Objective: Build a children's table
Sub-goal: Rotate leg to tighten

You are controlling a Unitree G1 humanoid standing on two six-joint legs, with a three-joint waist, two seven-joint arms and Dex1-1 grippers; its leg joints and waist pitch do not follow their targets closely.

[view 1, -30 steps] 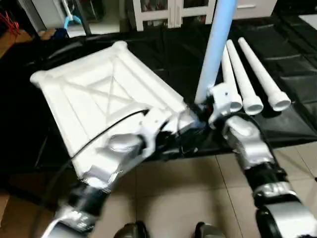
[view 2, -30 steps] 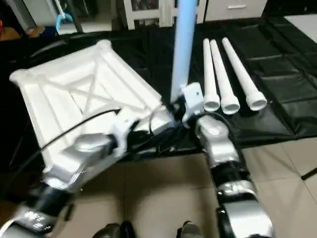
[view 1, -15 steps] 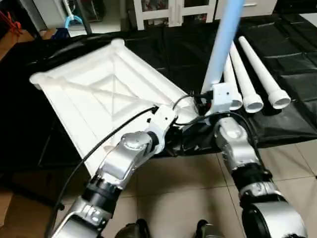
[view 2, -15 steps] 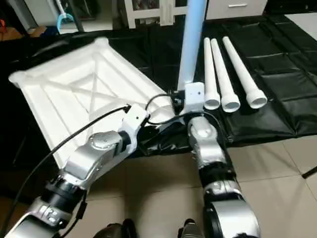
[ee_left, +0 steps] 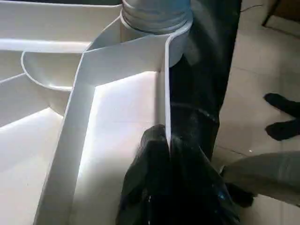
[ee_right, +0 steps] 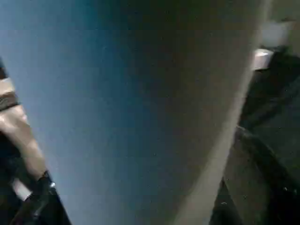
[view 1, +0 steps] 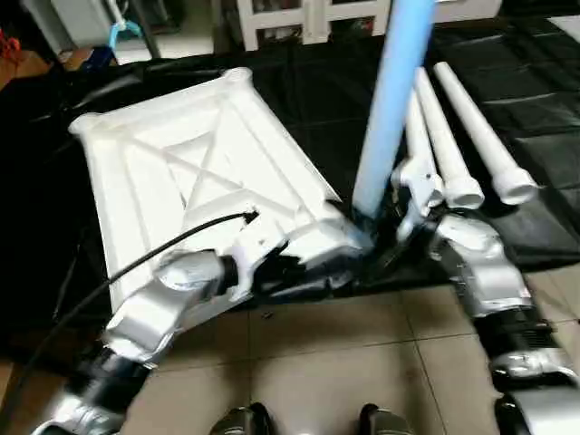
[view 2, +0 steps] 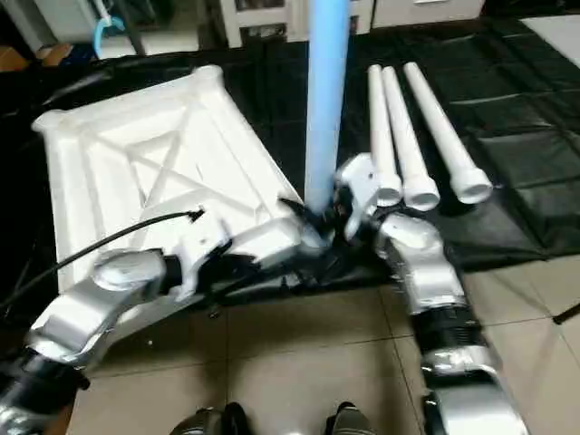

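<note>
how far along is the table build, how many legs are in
Done: one long white tube leg stands upright in the near corner socket of the upside-down white plastic tabletop. In hand: the left gripper pinches the tabletop's rim beside that socket, while the right gripper sits at the leg's base. Left: three white tube legs lie on the black mat.

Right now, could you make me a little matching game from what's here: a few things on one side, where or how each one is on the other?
Things:
1. tabletop
2. upright leg
3. three spare legs
4. left gripper

States:
A. lying side by side on the black mat
B. shut on the tabletop's rim
C. standing in a corner socket
D. ribbed underside up

Pairs: 1-D, 2-C, 3-A, 4-B
</note>
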